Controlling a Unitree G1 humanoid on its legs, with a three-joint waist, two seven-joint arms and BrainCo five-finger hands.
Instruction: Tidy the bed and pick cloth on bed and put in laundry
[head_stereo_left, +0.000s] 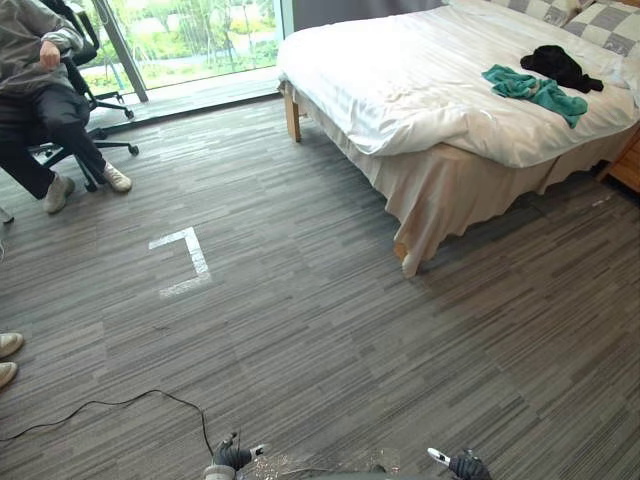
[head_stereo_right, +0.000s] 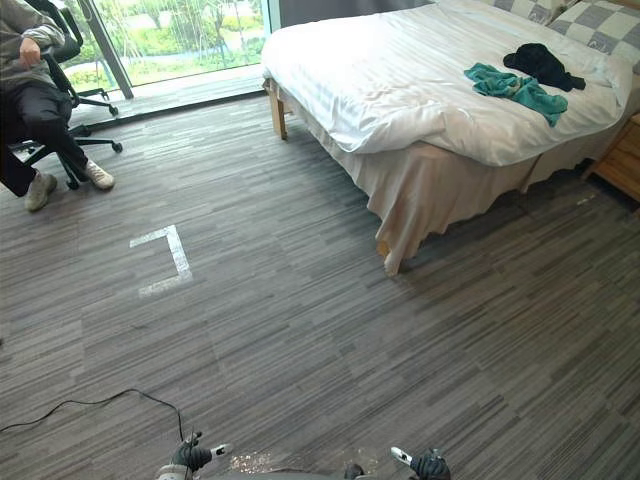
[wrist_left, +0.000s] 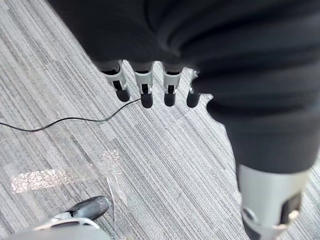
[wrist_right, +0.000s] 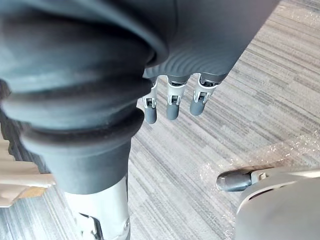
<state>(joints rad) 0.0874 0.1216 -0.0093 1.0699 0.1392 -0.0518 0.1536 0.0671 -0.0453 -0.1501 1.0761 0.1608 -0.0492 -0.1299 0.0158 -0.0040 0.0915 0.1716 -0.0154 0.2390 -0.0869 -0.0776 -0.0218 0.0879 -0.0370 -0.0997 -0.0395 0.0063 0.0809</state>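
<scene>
A bed (head_stereo_left: 400, 120) with a rumpled white cover stands at the upper right, across the carpet from me. On its far right part lie a teal cloth (head_stereo_left: 535, 92) and, just behind it, a black cloth (head_stereo_left: 560, 65). My left hand (wrist_left: 145, 87) hangs low over the carpet, fingers straight and holding nothing. My right hand (wrist_right: 172, 102) hangs the same way, fingers relaxed and empty. Both hands are far from the bed, at my sides.
Checked pillows (head_stereo_left: 600, 20) lie at the bed's head. A person sits on a black office chair (head_stereo_left: 85, 100) at the upper left by the window. White tape forms a corner mark (head_stereo_left: 185, 260) on the carpet. A wooden nightstand (head_stereo_left: 628, 160) stands at the right edge.
</scene>
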